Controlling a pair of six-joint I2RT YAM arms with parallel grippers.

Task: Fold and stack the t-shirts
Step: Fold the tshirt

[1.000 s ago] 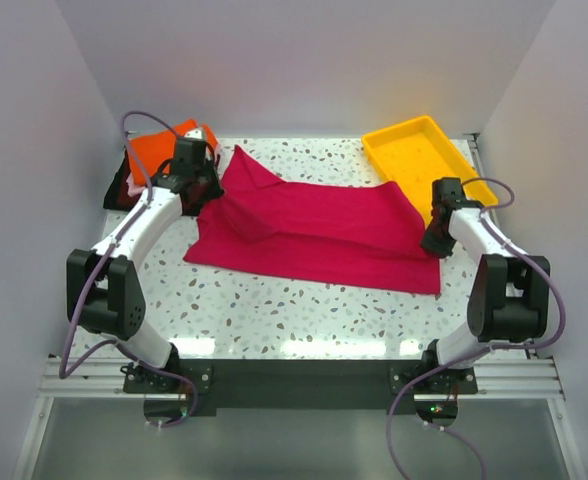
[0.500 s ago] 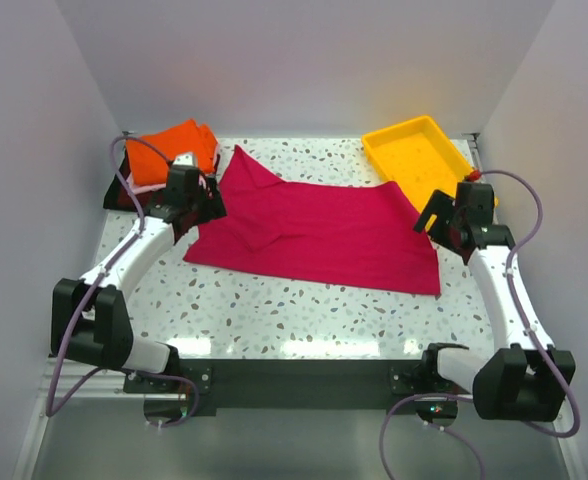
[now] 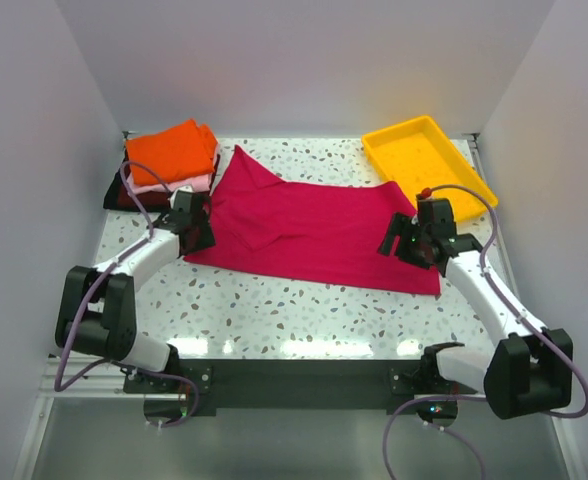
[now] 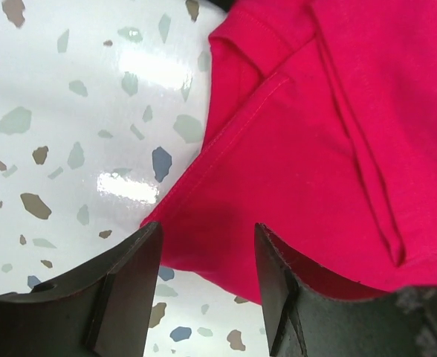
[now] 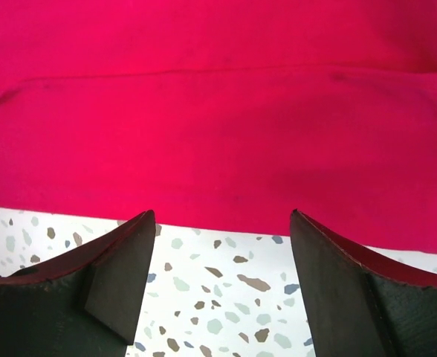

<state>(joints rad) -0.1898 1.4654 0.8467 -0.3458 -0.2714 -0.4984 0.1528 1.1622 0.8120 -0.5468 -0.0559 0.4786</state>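
From above, only the top of the stack in the upper left of the frame shows fully, the folded orange t-shirt [image 3: 171, 152]. The pale pink t-shirt [image 3: 179, 183] and the dark maroon t-shirt [image 3: 124, 195] under it appear only as thin edges, and the left arm's cable crosses them. The crimson t-shirt [image 3: 314, 225] lies spread across the middle of the speckled table [image 3: 304, 300]. One point of it reaches toward the stack, and its right end stops near the yellow tray [image 3: 429, 160] in the upper right. Each arm's head covers a lower corner of the cloth in this view, and the jaws are small but visibly open there. Both wrist views cut the shirt off at the frame edges. In the left wrist view the left gripper [image 4: 207, 228] stands with its jaws apart. Its dark fingers [image 4: 125, 290] straddle the shirt's hemmed lower-left corner and clamp nothing; whether they touch the cloth cannot be told. In the right wrist view the right gripper [image 5: 222, 216] is spread wider. Its fingers [image 5: 337, 290] sit over bare table at the shirt's straight edge, with nothing pinched between them.
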